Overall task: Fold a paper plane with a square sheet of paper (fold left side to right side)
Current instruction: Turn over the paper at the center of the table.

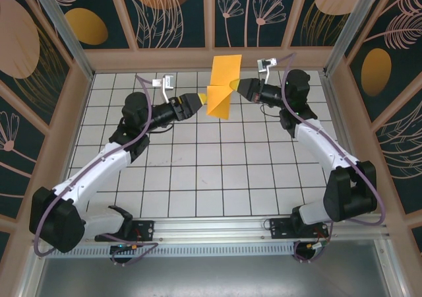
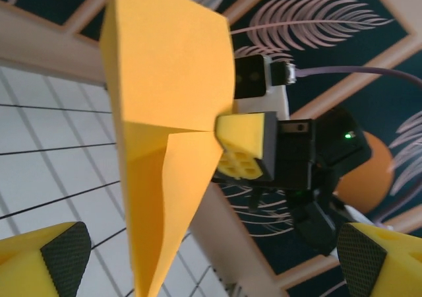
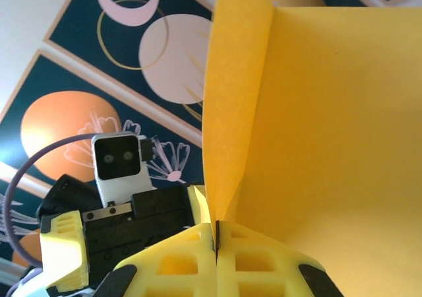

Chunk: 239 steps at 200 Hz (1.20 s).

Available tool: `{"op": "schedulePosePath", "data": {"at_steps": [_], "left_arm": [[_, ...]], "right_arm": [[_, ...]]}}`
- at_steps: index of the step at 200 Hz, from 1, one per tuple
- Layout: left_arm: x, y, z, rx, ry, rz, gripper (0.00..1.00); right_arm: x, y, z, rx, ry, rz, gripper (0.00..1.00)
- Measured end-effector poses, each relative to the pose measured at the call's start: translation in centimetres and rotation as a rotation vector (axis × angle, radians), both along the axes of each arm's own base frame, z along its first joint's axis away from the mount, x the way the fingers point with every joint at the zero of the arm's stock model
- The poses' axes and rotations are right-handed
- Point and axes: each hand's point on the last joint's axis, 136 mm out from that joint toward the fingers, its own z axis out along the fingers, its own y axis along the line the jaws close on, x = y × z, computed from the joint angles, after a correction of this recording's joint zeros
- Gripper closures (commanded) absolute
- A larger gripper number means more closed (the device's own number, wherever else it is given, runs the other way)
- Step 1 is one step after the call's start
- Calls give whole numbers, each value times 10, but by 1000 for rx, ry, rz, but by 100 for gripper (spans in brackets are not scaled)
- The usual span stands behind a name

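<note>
The orange-yellow square sheet of paper hangs in the air over the far middle of the table, bent along a crease into two flaps. My right gripper is shut on its right edge; in the right wrist view the jaws pinch the paper right at the crease. My left gripper stands just left of the sheet and open. In the left wrist view its fingertips sit wide apart, with the pointed lower end of the paper between and beyond them, untouched. The right gripper's yellow finger shows there on the sheet.
The white grid table lies below both arms. A wooden wall rail runs close behind the paper. Patterned side walls and metal posts close in the left and right.
</note>
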Motion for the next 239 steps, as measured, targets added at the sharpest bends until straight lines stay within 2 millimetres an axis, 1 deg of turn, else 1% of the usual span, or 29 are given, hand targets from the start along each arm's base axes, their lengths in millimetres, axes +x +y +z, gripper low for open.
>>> {"op": "schedulePosePath", "data": {"at_steps": [9,26,46,52,72,94,112,125,156,195,219,239], "left_arm": [[-1,-4,3,-17,-3,-28,5],[-3,-8,1,-31,9,-64,6],[-4,-12,-1,-38,22,-94,10],[-5,-13,-2,-40,26,-104,13],[-8,-15,-1,-50,33,-129,26],[-11,-17,3,-64,21,-159,43],[-13,-18,4,-72,20,-175,55],[-15,-19,5,-74,21,-184,60],[-16,-19,3,-73,22,-190,68],[-16,-19,-2,-68,33,-189,79],[-16,-19,-3,-66,32,-188,88],[-15,-19,-5,-61,30,-185,91]], "right_arm": [[-4,4,6,10,-3,16,100],[-10,10,16,28,-15,42,100],[-14,14,23,41,-16,59,100],[-15,15,24,45,-14,61,100],[-17,17,25,53,-5,70,100],[-19,20,27,60,0,78,100],[-20,21,28,63,-2,81,100],[-20,21,28,66,3,79,100],[-19,20,29,69,10,73,98],[-16,20,28,70,11,61,90],[-15,19,24,63,15,53,85],[-13,17,16,38,25,33,76]]}}
